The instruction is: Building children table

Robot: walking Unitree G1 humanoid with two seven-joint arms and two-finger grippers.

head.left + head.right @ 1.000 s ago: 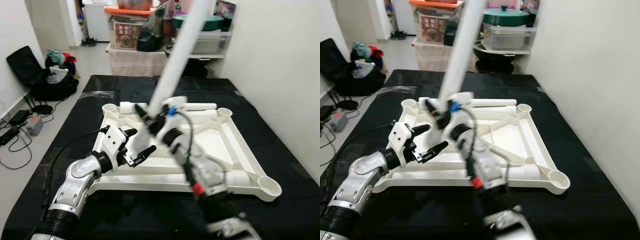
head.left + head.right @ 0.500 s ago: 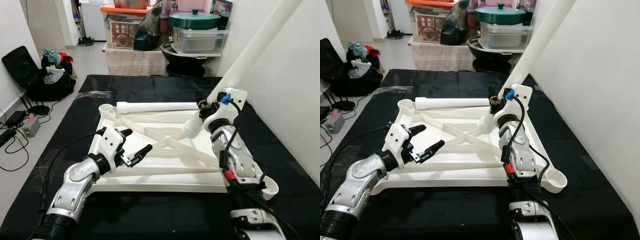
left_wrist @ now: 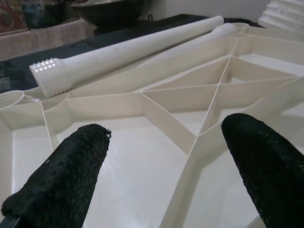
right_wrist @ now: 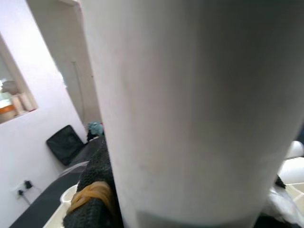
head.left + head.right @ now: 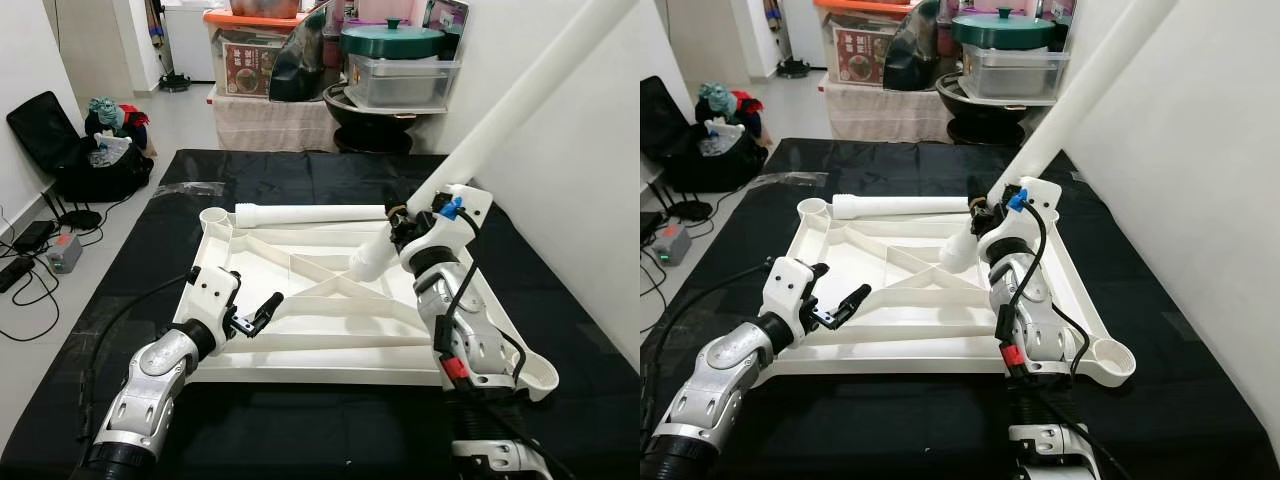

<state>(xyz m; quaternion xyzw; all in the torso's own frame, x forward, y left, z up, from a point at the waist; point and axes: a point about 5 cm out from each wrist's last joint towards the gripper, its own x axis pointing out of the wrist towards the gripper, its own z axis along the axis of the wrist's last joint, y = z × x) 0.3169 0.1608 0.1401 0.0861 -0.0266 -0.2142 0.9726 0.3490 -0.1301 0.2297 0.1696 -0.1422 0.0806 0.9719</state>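
**A:** How will that leg handle, do you reckon?

**B:** The white table leg point(image 5: 500, 120) in the right hand point(image 5: 405, 222) looks like hollow moulded plastic: stiff, fairly light, smooth enough to slip. It's long, so held near its lower end it will want to lever over. I'd judge a hold close to that end is right for steering it into a socket, provided the grip is firm. The right hand is closed on it.

**B:** Its long axis runs steeply, the lower end point(image 5: 365, 263) hanging over the middle of the upturned tabletop point(image 5: 330, 345), the far end rising up and away to the robot's right.

**A:** And the tabletop itself?

**B:** It lies underside up on the black mat point(image 5: 300, 175), ribs showing, with round sockets at the corners, such as the corner socket point(image 5: 538, 374) at the near right. A second leg point(image 5: 310, 213) lies flat along the tabletop's far edge, threaded end point(image 3: 50, 76) towards the far left corner.

**A:** The other hand?

**B:** The left hand point(image 5: 250, 313) hovers open just over the tabletop's near left part, holding nothing.
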